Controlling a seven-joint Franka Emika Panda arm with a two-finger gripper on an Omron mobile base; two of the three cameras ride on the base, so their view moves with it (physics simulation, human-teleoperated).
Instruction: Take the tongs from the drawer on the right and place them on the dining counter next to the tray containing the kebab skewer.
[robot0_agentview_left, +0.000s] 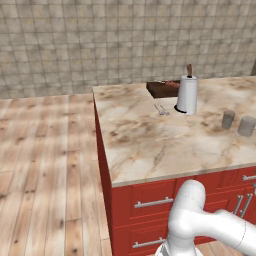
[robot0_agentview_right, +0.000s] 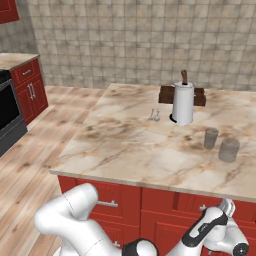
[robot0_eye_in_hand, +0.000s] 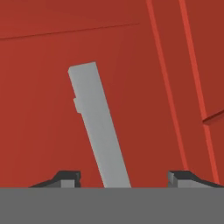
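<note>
Two dark fingertips of the pincer (robot0_eye_in_hand: 118, 178) stood apart, flanking a grey metal drawer handle (robot0_eye_in_hand: 97, 122) on the red cabinet front (robot0_eye_in_hand: 39, 96) — poised to pull | tongs unseen, presumably inside | dark brown wooden tray (robot0_agentview_right: 167, 95) sat far back on the beige marble worktop (robot0_agentview_right: 135, 145) behind a white paper towel roll (robot0_agentview_right: 182, 103).

No text, label, brand, number or sign can be read in any of the three views. The paper towel roll (robot0_agentview_left: 188, 94), the two grey cups (robot0_agentview_right: 220, 144) and the red cabinet fronts (robot0_agentview_left: 150, 202) are left unmarked.
</note>
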